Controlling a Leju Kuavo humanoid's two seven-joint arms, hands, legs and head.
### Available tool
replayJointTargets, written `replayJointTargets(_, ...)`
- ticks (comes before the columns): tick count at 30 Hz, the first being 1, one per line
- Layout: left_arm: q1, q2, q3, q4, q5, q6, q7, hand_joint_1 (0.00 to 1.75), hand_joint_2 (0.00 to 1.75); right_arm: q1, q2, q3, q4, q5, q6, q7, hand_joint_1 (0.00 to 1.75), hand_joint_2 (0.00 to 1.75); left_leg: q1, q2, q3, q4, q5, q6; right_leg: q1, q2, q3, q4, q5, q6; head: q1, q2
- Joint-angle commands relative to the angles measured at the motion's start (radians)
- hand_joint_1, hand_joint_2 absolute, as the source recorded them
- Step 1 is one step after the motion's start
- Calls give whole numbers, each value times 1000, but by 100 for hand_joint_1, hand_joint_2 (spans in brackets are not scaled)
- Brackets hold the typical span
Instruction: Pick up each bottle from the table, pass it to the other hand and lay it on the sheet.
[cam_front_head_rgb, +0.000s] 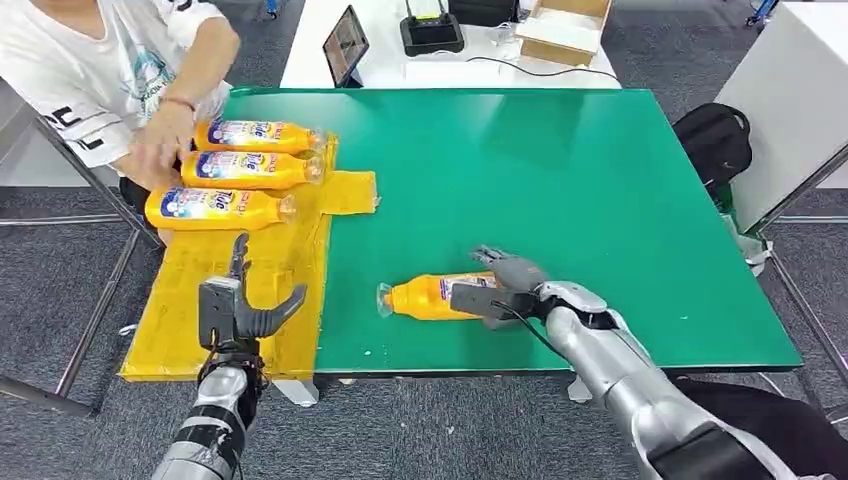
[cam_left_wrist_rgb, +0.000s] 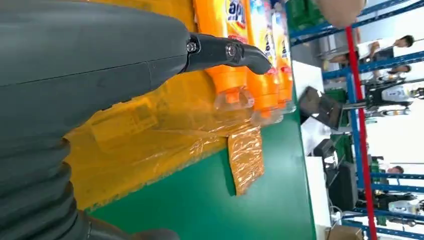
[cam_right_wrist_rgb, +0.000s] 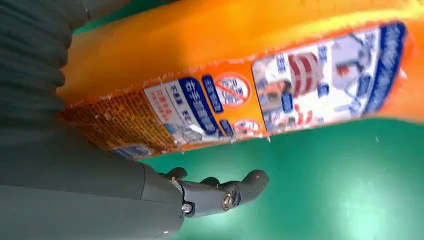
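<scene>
Three detergent bottles (cam_front_head_rgb: 245, 168) lie on the yellow sheet (cam_front_head_rgb: 215, 300); the right hand (cam_front_head_rgb: 505, 290) is open at the fourth bottle (cam_front_head_rgb: 430, 297), the left hand (cam_front_head_rgb: 238, 310) waiting spread and empty.

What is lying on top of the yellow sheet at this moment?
Three orange bottles lie side by side at the far end of the yellow sheet, caps toward the table's middle. A person's hand rests on them. The sheet beneath them is only partly hidden.
</scene>
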Motion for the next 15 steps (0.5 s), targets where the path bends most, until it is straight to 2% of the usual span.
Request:
replayJointTargets(1, -64, 9, -16, 122, 20, -12, 8, 0, 175, -74, -18, 153, 155, -15, 44, 6, 3, 175, 0, -1, 4, -1, -1, 1, 1, -2, 5, -1, -1, -3, 0, 0)
replayJointTargets(3, -64, 9, -17, 120, 22, -9, 7, 0, 175, -72, -17, 165, 156, -20, 36, 6, 31, 175, 0, -1, 4, -1, -1, 1, 1, -2, 5, -1, -1, -3, 0, 0)
replayJointTargets(4, -63, 9, -16, 119, 23, -9, 7, 0, 175, -70, -15, 168, 156, -24, 33, 6, 31, 175, 1, -1, 6, -1, -2, 2, 1, -2, 7, -2, -2, -3, 0, 0)
replayJointTargets(5, -63, 10, -17, 117, 24, -9, 8, 0, 175, -68, -12, 174, 158, -30, 29, 7, 80, 175, 0, -1, 4, -1, -1, 1, 1, -2, 5, -1, -1, -3, 0, 0)
replayJointTargets(6, -62, 10, -17, 115, 26, -7, 10, 0, 175, -65, -8, 182, 159, -38, 10, 9, 103, 175, 0, -1, 5, -1, -2, 1, 1, -2, 6, -1, -2, -3, 0, 0)
replayJointTargets(7, -61, 10, -17, 115, 26, -7, 10, 0, 175, -63, -5, 183, 158, -38, 10, 9, 103, 175, 1, -1, 3, -1, -1, 1, 1, -2, 4, -1, -1, -2, 0, 0)
replayJointTargets(8, -59, 10, -18, 111, 27, -4, 11, 0, 175, -59, -2, 186, 158, -47, -1, 12, 133, 175, 1, -1, 5, -1, -1, 1, 1, -2, 6, -2, -1, -3, 0, 0)
replayJointTargets(11, -57, 9, -20, 111, 27, -5, 12, 0, 175, -49, 8, 183, 154, -61, -12, 9, 141, 175, 1, -1, 5, -1, -1, 1, 1, -2, 6, -2, -1, -3, 0, 0)
replayJointTargets(12, -57, 8, -21, 112, 28, -5, 12, 0, 175, -46, 10, 183, 154, -66, -18, 9, 154, 175, 1, -1, 6, -2, -1, 1, 2, -2, 7, -2, -2, -4, 0, 0)
replayJointTargets(13, -57, 8, -21, 112, 29, -6, 12, 0, 175, -44, 11, 180, 153, -69, -22, 8, 154, 175, 1, 0, 4, -1, -1, 1, 1, -1, 5, -1, -1, -2, 0, 0)
replayJointTargets(14, -56, 8, -21, 111, 29, -4, 12, 0, 175, -36, 15, 173, 150, -77, -35, 7, 173, 175, 1, 0, 6, -2, -1, 1, 1, -1, 6, -2, -1, -3, 0, 0)
replayJointTargets(15, -53, 8, -21, 108, 30, -4, 12, 0, 175, -26, 18, 163, 143, -86, -52, 2, 175, 175, 1, 0, 7, -2, -1, 2, 2, -2, 8, -3, -1, -4, 0, 0)
